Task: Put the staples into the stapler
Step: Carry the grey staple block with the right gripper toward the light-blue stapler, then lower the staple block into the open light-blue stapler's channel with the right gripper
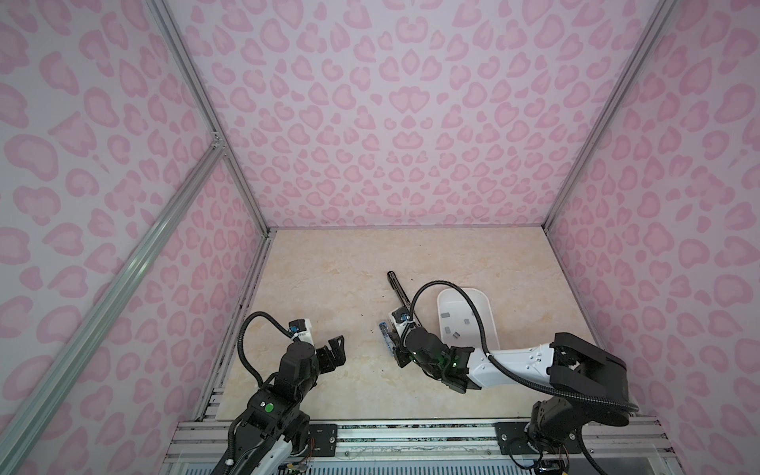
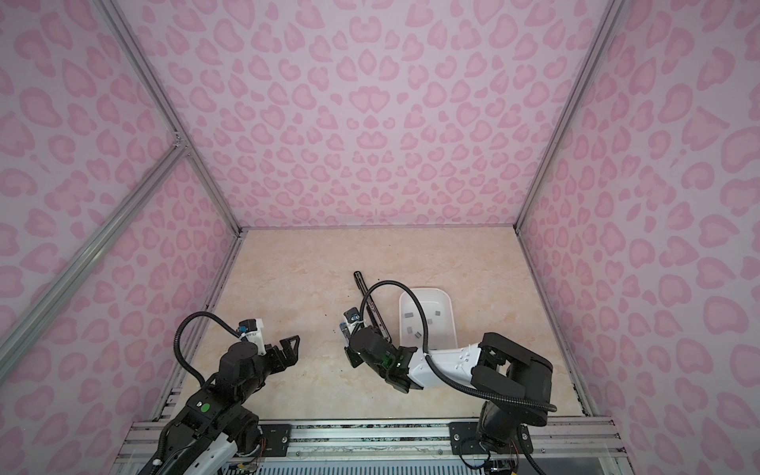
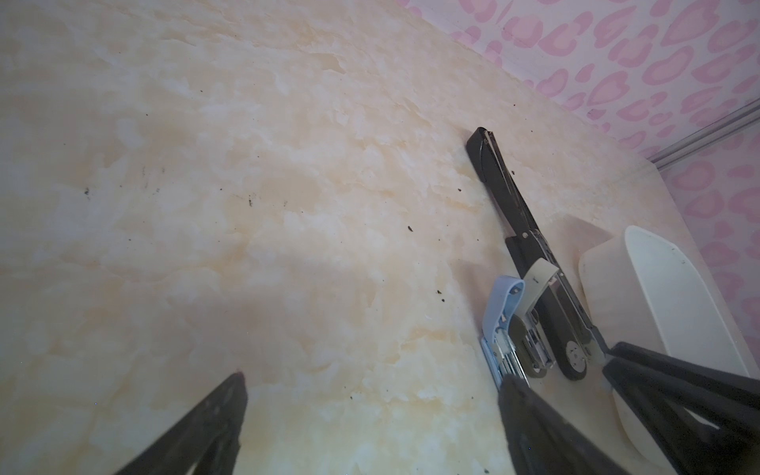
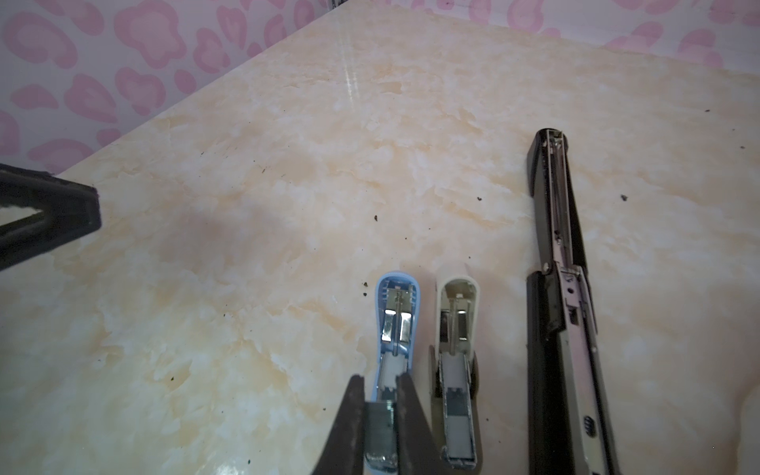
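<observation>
Staples (image 4: 380,427) pinched by right gripper (image 4: 380,388) over blue stapler (image 4: 397,312) show only in right wrist view; left gripper (image 1: 334,350) gapes wide.

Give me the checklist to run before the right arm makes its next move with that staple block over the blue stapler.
1. The right gripper holds the staple block between its fingers: ok.
2. The blue stapler lies open, channel exposed: ok.
3. The block sits over the blue stapler, not the white stapler beside it: ok.
4. The block is seated in the channel: cannot tell; the fingers hide it.
5. The left gripper is open, apart from every stapler: ok.
6. The spare staples lie in the white tray: ok.
</observation>
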Motion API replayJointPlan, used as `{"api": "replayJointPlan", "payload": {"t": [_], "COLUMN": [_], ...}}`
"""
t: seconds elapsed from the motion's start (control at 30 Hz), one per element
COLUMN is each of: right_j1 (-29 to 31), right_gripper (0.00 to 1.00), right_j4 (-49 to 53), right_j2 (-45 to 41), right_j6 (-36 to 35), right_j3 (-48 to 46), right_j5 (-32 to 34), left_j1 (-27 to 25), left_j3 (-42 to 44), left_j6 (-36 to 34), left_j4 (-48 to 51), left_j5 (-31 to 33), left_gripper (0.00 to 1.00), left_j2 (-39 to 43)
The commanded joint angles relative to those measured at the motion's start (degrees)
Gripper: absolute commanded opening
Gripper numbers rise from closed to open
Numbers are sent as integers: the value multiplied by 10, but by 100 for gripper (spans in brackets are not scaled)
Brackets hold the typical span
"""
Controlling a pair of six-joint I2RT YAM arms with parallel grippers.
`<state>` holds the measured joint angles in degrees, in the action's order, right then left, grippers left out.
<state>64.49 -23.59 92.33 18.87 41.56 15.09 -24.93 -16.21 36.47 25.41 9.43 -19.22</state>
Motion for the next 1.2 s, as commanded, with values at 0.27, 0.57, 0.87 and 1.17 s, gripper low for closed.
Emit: {"api": "replayJointPlan", "payload": {"t": [0.27, 0.57, 0.87, 1.17], "right_j1": [6, 6, 12, 18], "right_gripper": [12, 12, 11, 10], "right_j4": [-64, -74, -75, -64], "right_j2": [27, 71, 86, 106], "right_j6": [-10, -5, 10, 24], "right_j3": [-23, -4, -6, 2], "right_j5": [62, 34, 25, 43], "left_j1": [0, -1, 0, 0], "left_j3": [-1, -1, -1, -1], "left_j6": [4, 4, 5, 5], "left_j4": [-2, -2, -2, -2], "left_j5": [7, 7, 7, 7], "left_gripper": [96, 96, 96, 96], "left_j2": [-5, -5, -5, -5]}}
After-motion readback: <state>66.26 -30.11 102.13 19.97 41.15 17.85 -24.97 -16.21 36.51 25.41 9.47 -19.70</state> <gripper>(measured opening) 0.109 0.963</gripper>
